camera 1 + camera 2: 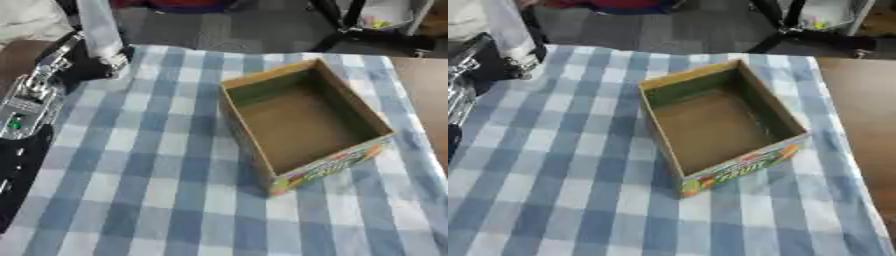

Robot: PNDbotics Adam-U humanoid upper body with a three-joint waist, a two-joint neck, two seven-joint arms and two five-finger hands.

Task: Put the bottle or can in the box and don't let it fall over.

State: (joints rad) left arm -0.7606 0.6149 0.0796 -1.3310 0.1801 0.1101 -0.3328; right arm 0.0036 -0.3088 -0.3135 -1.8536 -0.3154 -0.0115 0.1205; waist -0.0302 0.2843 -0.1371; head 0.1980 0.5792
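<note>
Cardboard box (719, 125) stands open, its near side printed "FRUIT".

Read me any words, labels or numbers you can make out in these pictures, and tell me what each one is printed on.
"FRUIT": on the colourful near end of the cardboard box, in yellow letters, best seen in the right eye view.
Other small print and pictures on that same panel: too blurred to read.
Checked tablecloth: no text.
Robot's left arm at the left edge: a green spot, no legible marking.

One open cardboard box (302, 122), one blue-checked tablecloth (149, 185), and one robot arm (35, 95) at the left.
</note>
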